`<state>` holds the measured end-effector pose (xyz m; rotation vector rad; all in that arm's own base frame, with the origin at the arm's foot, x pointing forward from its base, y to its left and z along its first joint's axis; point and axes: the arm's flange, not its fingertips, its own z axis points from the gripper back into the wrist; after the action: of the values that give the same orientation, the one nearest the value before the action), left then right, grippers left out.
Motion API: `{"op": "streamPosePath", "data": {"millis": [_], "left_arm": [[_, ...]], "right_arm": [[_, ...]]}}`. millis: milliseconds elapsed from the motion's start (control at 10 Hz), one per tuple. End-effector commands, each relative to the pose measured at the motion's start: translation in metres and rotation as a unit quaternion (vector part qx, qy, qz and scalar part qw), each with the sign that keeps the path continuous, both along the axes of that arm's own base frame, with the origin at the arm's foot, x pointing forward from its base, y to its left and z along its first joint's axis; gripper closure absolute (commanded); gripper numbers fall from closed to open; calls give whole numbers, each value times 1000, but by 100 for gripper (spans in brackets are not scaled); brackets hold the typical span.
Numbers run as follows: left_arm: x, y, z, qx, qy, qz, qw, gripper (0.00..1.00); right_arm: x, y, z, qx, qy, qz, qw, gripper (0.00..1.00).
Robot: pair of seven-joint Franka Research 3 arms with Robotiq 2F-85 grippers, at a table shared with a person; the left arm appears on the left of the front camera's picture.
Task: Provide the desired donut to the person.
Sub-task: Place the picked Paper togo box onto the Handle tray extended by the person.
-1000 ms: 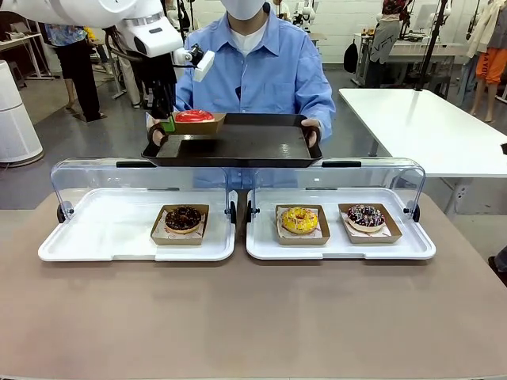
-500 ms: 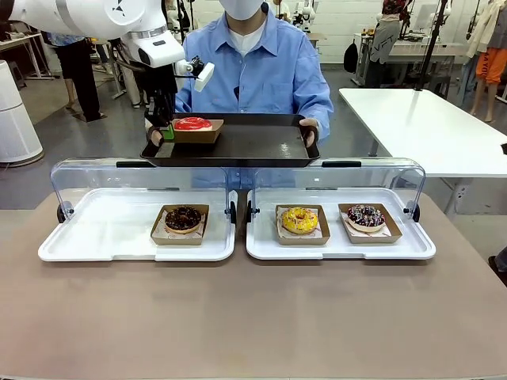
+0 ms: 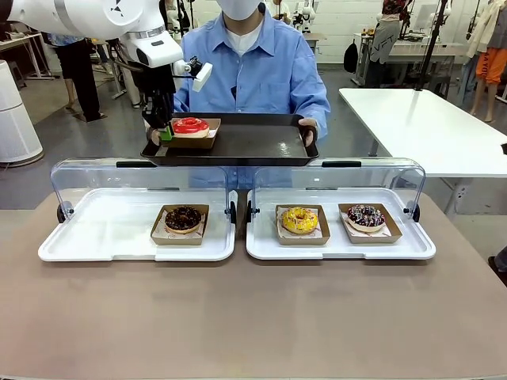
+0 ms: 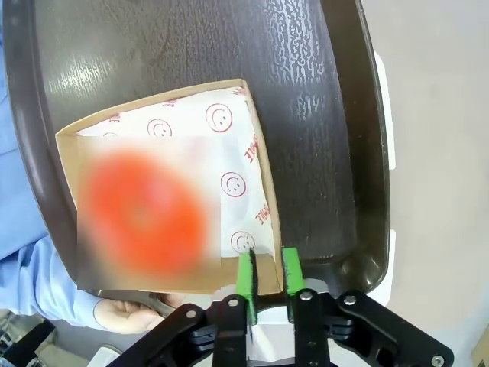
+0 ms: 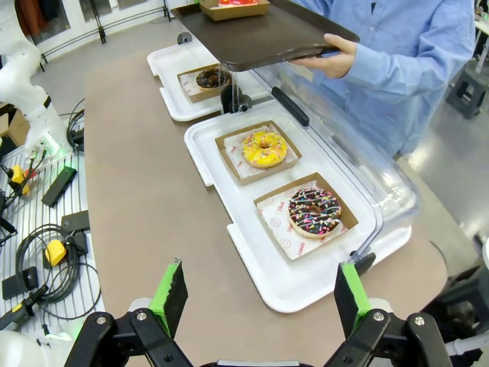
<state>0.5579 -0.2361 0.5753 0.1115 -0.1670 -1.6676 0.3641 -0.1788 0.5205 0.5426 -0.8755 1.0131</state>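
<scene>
Across the bench (image 3: 253, 317), far side, the person (image 3: 261, 71) holds a dark tray (image 3: 253, 142) level. On its left end sits the cardboard box (image 3: 198, 142) with the red donut (image 3: 191, 125), so the donut is on the person's tray. Left pincer (image 4: 267, 256) is at the box's near corner, green pads a little apart astride the wall, seemingly not pinching. Right pincer (image 5: 261, 267) gapes wide, empty, over the bench. Step: let go, back off. Open fuller and lift straight up; don't snag the wall or press the hand-held tray.
</scene>
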Motion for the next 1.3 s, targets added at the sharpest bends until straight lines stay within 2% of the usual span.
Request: {"op": "streamPosePath", "data": {"millis": [0, 100, 1000, 1200], "left_arm": [[3, 1, 5, 8, 2, 1, 1000, 38], [2, 2, 5, 7, 3, 3, 1000, 0], [0, 5, 8, 6, 16, -3, 1000, 0], [-17, 20, 14, 7, 22, -17, 1000, 0]], "right_arm": [[1, 0, 0, 7, -4, 2, 1000, 0], [1, 0, 0, 7, -4, 2, 1000, 0], [1, 0, 0, 7, -4, 2, 1000, 0], [1, 0, 0, 7, -4, 2, 1000, 0]]}}
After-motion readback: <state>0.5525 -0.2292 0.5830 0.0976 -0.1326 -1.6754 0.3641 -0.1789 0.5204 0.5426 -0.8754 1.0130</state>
